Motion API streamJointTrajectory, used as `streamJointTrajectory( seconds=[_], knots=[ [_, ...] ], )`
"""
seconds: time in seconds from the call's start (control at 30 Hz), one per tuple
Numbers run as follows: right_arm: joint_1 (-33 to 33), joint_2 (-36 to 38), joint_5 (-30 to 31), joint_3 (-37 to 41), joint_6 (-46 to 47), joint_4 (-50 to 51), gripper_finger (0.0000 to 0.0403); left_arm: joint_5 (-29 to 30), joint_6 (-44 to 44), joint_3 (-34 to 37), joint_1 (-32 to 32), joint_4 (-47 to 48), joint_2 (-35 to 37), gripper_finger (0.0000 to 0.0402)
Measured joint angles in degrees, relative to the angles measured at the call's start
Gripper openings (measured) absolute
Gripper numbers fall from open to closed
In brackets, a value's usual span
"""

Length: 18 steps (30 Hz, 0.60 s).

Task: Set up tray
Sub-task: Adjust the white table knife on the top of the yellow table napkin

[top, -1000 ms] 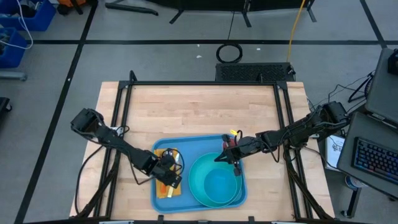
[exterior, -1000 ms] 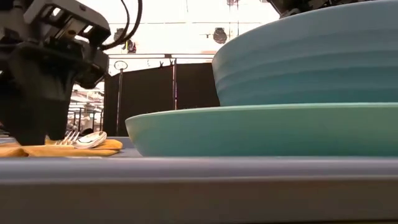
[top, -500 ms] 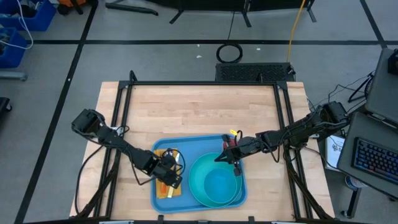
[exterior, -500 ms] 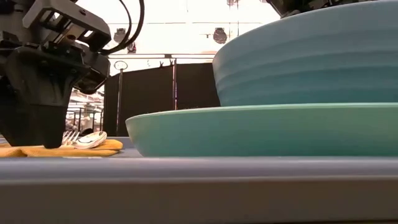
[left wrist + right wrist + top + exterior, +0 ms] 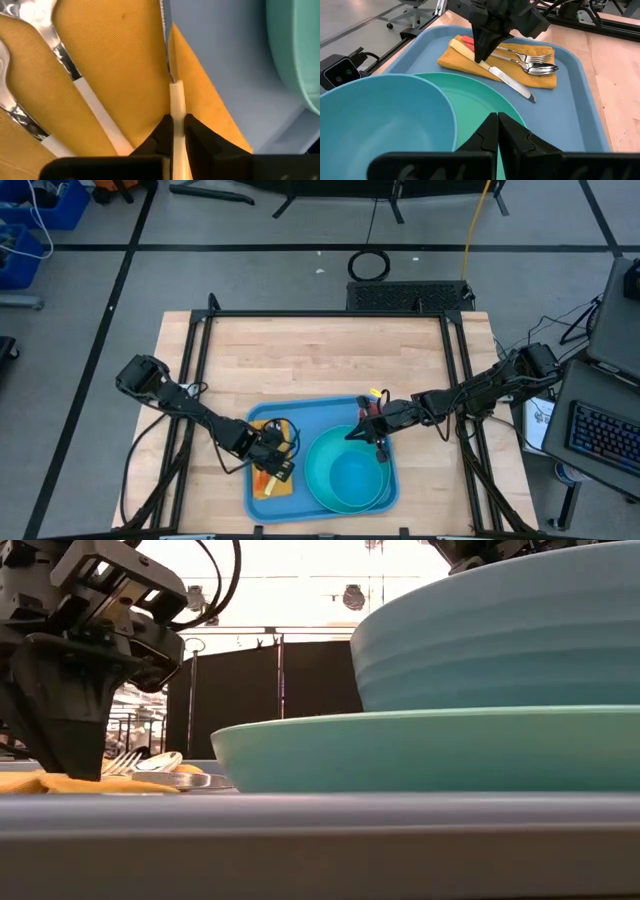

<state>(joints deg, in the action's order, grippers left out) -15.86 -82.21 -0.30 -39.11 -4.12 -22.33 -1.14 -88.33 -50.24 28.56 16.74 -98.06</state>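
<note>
Up front on the tray my left gripper is pinched tight on a cream knife handle over the yellow napkin — fork and spoon already there. Farther over, my right gripper, fingers closed and empty, hangs above the bowl and plate. Nearly done, I reckon — just the knife left.

Napkin left of plate, both on tray
</note>
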Motion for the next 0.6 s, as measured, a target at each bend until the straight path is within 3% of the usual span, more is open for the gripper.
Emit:
streamJointTrajectory(
  seconds=[0.3,0.47,0.6],
  knots=[
    [0.0,0.0,0.0,0.0,0.1,0.0,0.0,3.7,-0.6,0.0,0.2,-0.7,-0.1,0.0012],
    [0.0,0.0,0.0,0.0,0.3,0.0,0.0,11.5,-2.6,0.1,1.2,-1.0,-0.1,0.0],
    [0.0,0.0,-0.2,0.0,0.2,0.0,0.0,13.0,-3.7,0.1,2.2,-0.9,-0.2,0.0]
  ],
)
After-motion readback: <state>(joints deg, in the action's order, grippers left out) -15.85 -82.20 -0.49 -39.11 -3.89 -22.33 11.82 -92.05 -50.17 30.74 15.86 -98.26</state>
